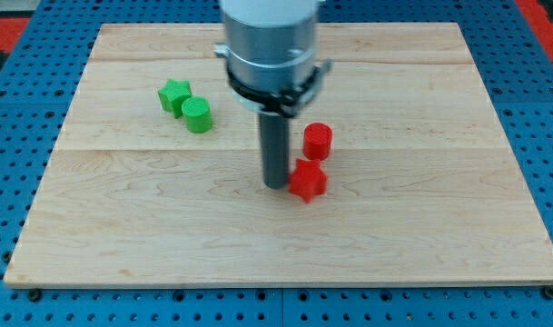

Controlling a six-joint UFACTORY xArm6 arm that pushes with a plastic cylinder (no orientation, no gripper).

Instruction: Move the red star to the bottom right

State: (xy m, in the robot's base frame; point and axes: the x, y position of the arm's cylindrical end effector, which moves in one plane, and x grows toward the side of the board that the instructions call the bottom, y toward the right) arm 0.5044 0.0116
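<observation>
- We see a pale wood board [149, 245] on a blue pegboard [13, 136].
- My tip [275, 185] touches the red star [307, 180] near board centre, on its left side.
- No pincer on our rod.

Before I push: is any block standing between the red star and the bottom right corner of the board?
Nothing visible. My tip sits against the red star on its left; the red cylinder lies above it.
</observation>
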